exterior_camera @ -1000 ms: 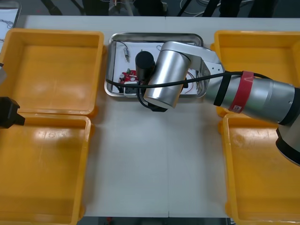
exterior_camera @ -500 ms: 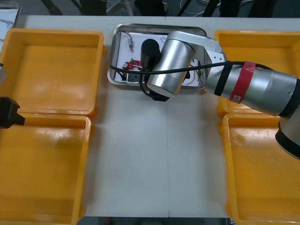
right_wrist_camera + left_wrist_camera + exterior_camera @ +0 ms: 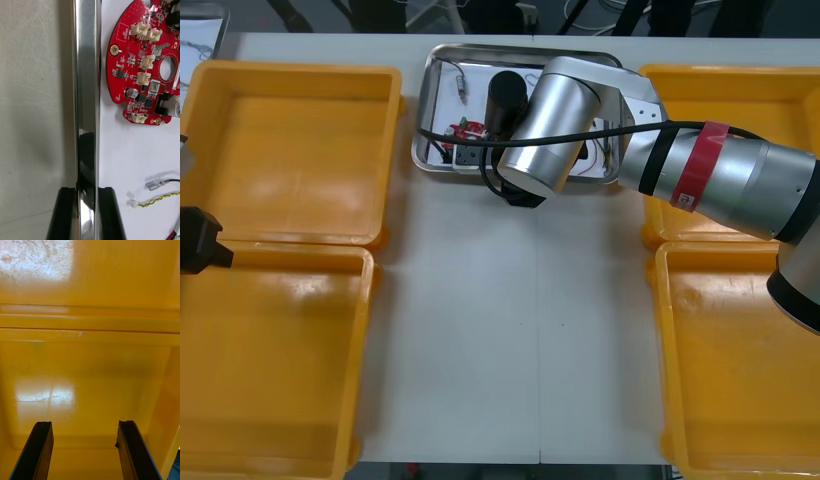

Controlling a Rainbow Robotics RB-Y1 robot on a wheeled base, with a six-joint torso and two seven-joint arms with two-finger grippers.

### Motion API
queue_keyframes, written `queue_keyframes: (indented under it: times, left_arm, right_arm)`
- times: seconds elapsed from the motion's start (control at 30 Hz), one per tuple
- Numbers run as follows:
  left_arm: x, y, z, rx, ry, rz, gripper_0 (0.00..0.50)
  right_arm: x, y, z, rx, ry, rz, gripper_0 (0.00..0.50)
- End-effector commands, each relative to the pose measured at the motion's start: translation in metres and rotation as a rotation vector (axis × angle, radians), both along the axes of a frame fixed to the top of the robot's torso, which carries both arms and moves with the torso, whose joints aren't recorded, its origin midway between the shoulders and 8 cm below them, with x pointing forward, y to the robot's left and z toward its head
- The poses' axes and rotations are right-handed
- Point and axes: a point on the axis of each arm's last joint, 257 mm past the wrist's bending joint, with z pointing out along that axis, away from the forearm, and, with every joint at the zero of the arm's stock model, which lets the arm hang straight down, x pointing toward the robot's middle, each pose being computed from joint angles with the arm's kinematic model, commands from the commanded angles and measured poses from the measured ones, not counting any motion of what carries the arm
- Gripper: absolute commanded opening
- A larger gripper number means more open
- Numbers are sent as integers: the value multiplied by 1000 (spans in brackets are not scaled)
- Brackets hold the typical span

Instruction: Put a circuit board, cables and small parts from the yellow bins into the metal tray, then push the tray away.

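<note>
at the left edge of the front view the left pincer (image 3: 88, 452) hangs wide open and empty over a yellow bin (image 3: 90, 363). farther up, the right pincer (image 3: 87, 215) is closed on the near rim of the metal tray (image 3: 87, 75), one finger each side. the tray lies upper middle on the bench (image 3: 510, 330), holding a red circuit board (image 3: 144, 67) and a thin twisted cable (image 3: 159, 198).

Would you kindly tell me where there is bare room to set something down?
The light table is bare between the left and right yellow bins, nearer than the shiny metal tray. The bins look empty; the left end effector hangs open over one. The tray is crowded: round red circuit board, cables, right end effector clamping its rim.
</note>
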Motion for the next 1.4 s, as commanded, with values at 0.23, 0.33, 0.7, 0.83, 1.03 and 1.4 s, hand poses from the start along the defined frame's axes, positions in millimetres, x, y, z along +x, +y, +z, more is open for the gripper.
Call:
queue_keyframes:
  times: [0.23, 0.33, 0.7, 0.83, 1.03, 1.4]
  left_arm:
    - [-6, 18, 12, 92, -14, -68, 500]
    - [-6, 18, 12, 92, -14, -68, 500]
    - [-6, 18, 12, 92, -14, -68, 500]
    - [-6, 18, 12, 92, -14, -68, 500]
    - [-6, 18, 12, 92, -14, -68, 500]
    - [-6, 18, 12, 92, -14, -68, 500]
  right_arm:
    - [10, 12, 35, -6, -56, 40, 500]
    - [4, 17, 37, 17, -33, 38, 500]
    - [-37, 15, 55, 9, 75, -8, 500]
    - [-53, 5, 61, 5, 114, -38, 500]
    - [-82, -14, 65, -2, 152, -64, 500]
    - [-129, -69, 69, 5, 194, -181, 500]
